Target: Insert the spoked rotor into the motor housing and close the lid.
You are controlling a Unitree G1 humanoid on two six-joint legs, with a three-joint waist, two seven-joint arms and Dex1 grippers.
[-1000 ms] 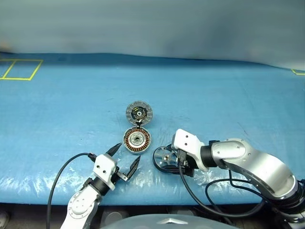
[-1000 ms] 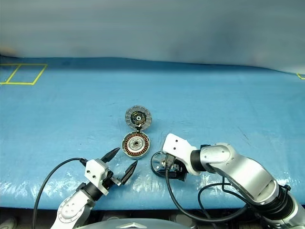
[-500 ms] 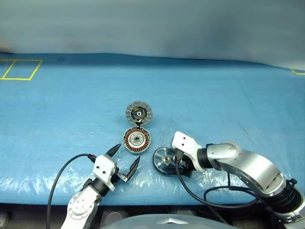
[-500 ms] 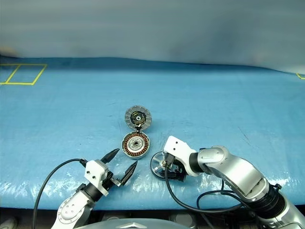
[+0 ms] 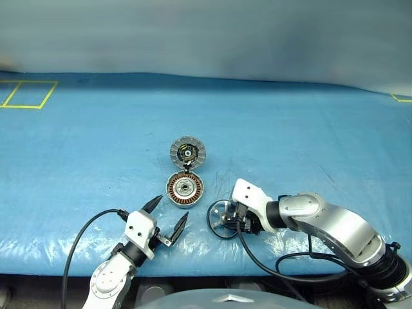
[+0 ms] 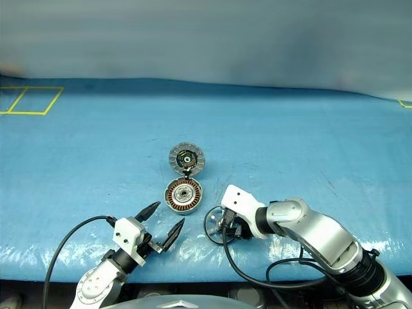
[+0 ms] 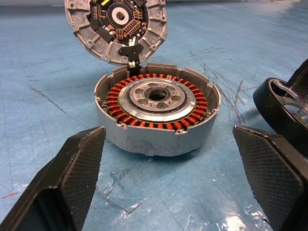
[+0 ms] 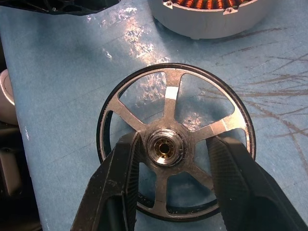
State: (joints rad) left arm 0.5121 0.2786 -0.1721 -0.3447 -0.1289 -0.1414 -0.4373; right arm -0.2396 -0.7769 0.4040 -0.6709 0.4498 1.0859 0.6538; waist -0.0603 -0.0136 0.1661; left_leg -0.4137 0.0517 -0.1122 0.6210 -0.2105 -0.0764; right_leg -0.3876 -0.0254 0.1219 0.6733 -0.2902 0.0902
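Observation:
The spoked rotor (image 8: 173,91), a dark ring with silver spokes and a small hub, is held tilted just right of the motor housing (image 5: 185,189). My right gripper (image 8: 173,145) points down onto it, and its black fingers (image 8: 120,183) grip the hub. The housing is a silver cup with copper windings (image 7: 156,103). Its lid (image 5: 188,152) stands open behind it, still joined at the rim, ribbed face showing. My left gripper (image 5: 174,206) rests open just in front of the housing, holding nothing.
The blue sheet covers the table (image 5: 309,129), whose front edge runs close below both arms. Yellow tape marks a square (image 5: 29,93) at the far left. Black cables trail from both wrists.
My right gripper has sunk slightly over the rotor and its fingers have closed on the hub. The left arm, housing and lid have not moved.

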